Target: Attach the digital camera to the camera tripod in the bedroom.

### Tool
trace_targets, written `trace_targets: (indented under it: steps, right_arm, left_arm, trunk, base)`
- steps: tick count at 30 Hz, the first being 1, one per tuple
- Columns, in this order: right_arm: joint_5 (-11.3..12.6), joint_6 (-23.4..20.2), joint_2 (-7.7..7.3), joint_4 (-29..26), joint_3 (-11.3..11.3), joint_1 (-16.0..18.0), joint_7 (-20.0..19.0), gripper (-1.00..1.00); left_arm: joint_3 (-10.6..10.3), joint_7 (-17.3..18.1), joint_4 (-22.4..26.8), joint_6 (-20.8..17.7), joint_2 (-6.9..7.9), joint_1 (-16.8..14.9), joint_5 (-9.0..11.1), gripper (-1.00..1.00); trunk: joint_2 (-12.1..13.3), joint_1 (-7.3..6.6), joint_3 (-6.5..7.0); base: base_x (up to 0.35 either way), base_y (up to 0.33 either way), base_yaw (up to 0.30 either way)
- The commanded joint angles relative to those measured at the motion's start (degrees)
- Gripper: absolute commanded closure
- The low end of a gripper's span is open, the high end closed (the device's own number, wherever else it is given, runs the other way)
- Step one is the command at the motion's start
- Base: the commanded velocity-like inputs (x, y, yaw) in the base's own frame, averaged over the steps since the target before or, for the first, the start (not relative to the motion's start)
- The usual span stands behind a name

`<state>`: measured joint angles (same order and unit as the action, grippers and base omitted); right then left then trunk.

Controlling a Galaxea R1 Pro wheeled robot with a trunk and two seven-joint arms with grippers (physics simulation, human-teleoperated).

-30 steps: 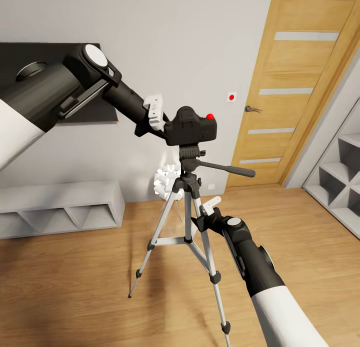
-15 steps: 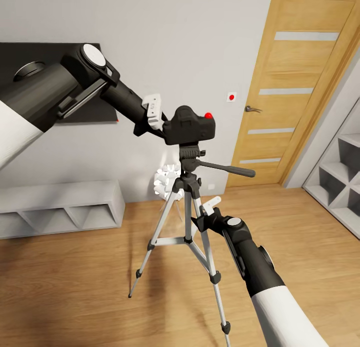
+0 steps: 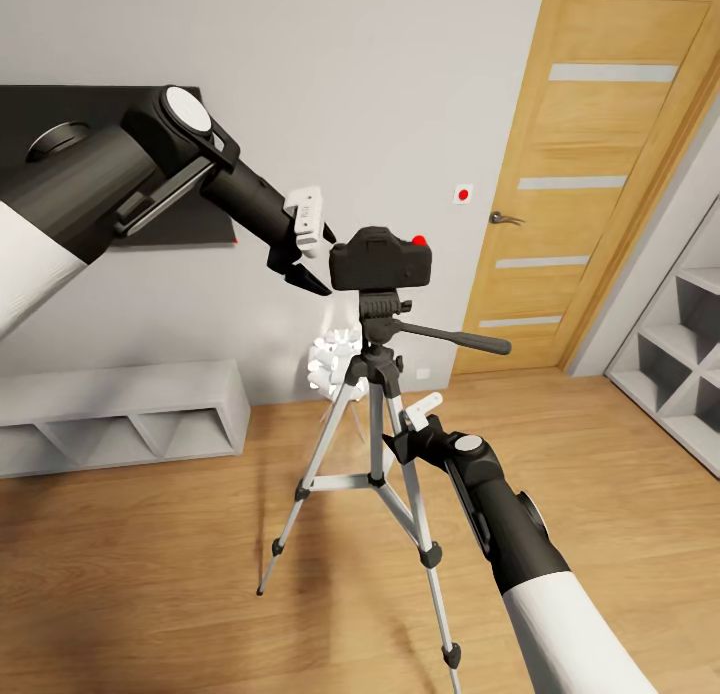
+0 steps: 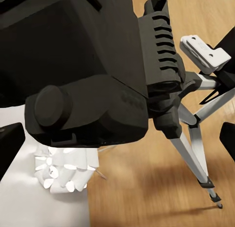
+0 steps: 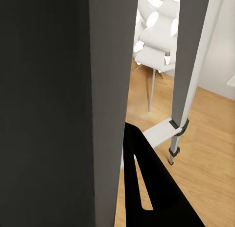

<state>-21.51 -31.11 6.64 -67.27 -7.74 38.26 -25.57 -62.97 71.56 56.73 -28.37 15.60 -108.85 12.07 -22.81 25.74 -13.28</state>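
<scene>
Backing the left gripper (image 3: 318, 264) straight away from the digital camera (image 3: 382, 259) looks like the step in hand, and doing it well means pulling out along the line of the fingers, with no sideways sweep or dip that could nudge the body off its seat. Sits level on the dark head of the camera tripod (image 3: 372, 414), red button up, in the bedroom in front of the white wall and beside the wooden door (image 3: 600, 174). Left fingers spread apart and clear of the camera, tips just beside its near side, holding nothing. Worth keeping them that wide until well apart from the body, and keeping clear of the pan handle (image 3: 455, 338) jutting toward the door. Right gripper (image 3: 405, 426) stays close against a tripod leg below the head; cannot tell whether its fingers clasp the leg or merely rest beside it. Best left steady there, since a jolt to the leg would shake the mount. Compared with half a second ago: camera then tilted and gripped between the left fingers slightly above the head, now released, lower and squared on the plate; right arm and tripod unchanged.
</scene>
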Motion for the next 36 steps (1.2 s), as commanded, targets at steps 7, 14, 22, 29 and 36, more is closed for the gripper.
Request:
trace_targets:
  steps: [7, 14, 22, 29, 36]
  right_arm:
    - [-0.81, -0.10, 0.04, -0.05, 0.00, 0.06, -0.45, 1.00]
    - [-0.81, -0.16, 0.04, -0.05, 0.00, 0.06, -0.45, 1.00]
    - [-0.81, -0.10, 0.03, -0.05, 0.00, 0.06, -0.45, 1.00]
    - [-0.81, -0.09, 0.03, -0.05, 0.00, 0.06, -0.45, 1.00]
    - [-0.81, -0.09, 0.02, -0.05, 0.00, 0.06, -0.45, 1.00]
  left_arm:
    - [-0.23, -0.10, 0.05, -0.64, 0.04, -0.08, 0.68, -1.00]
    - [-0.22, -0.11, 0.05, -0.63, 0.06, -0.08, 0.68, -1.00]
    - [3.44, -0.07, 0.04, -0.63, 0.12, -0.08, 0.75, -1.00]
    - [11.34, 0.09, 0.10, -0.63, 0.13, -0.07, 0.82, -1.00]
    - [22.72, 0.38, 0.18, -0.52, 0.63, -0.08, 1.02, -1.00]
  trunk:
    - [-0.11, 0.04, -0.13]
    - [-0.11, 0.04, -0.13]
    - [-0.11, 0.04, -0.13]
    - [-0.11, 0.04, -0.13]
    - [-0.11, 0.04, -0.13]
  base:
    - [0.000, 0.000, 0.000]
    - [0.000, 0.000, 0.000]
    - [0.000, 0.000, 0.000]
    - [0.000, 0.000, 0.000]
    - [0.000, 0.000, 0.000]
